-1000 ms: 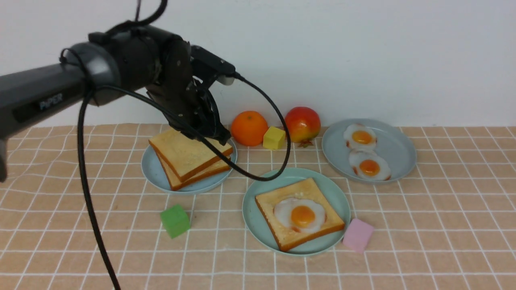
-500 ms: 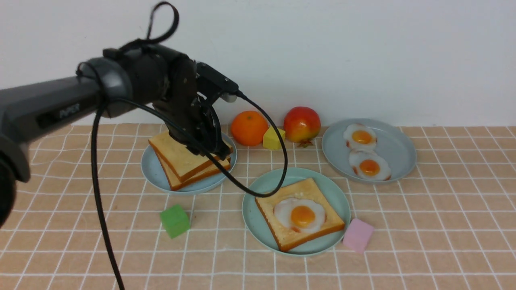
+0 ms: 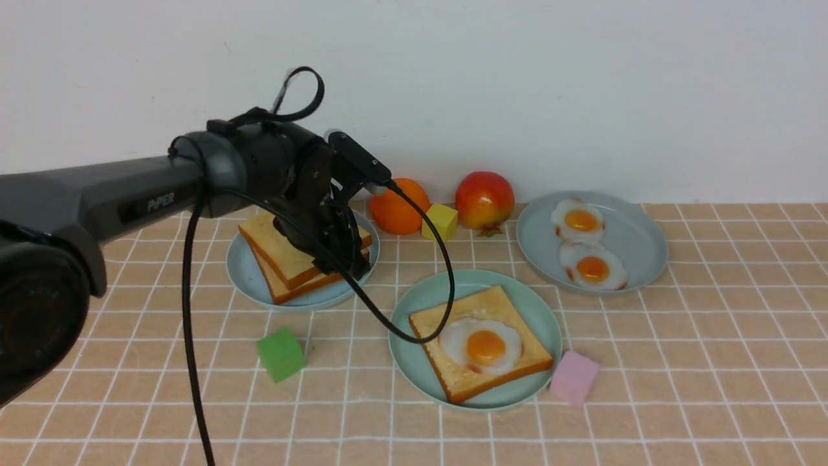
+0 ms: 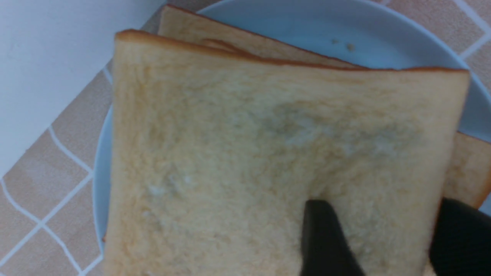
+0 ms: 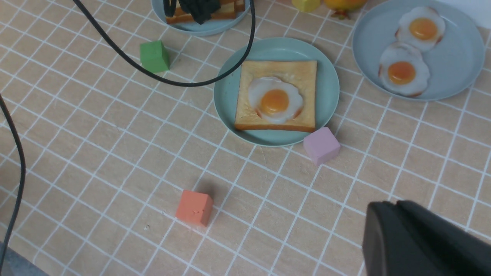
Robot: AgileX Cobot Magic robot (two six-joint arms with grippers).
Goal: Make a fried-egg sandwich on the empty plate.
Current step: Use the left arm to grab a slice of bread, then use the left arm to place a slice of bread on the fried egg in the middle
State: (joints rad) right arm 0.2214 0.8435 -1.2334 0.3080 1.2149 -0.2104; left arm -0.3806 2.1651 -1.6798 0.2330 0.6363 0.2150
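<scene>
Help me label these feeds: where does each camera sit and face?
Front: between the arms, facing forward over the table; left arm shows.
Left wrist: close above the toast stack; left gripper shows.
Right wrist: high, looking down at the mint plate; right gripper shows.
Front and right wrist share the mint plate and green cube.

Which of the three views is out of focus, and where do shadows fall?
Left wrist view: soft, too close to the top toast slice; dark fingertips blurred. Right wrist view: cloth sharp, right gripper a blurred black mass; pink cube casts a soft shadow. Front view: even light, no glare.
</scene>
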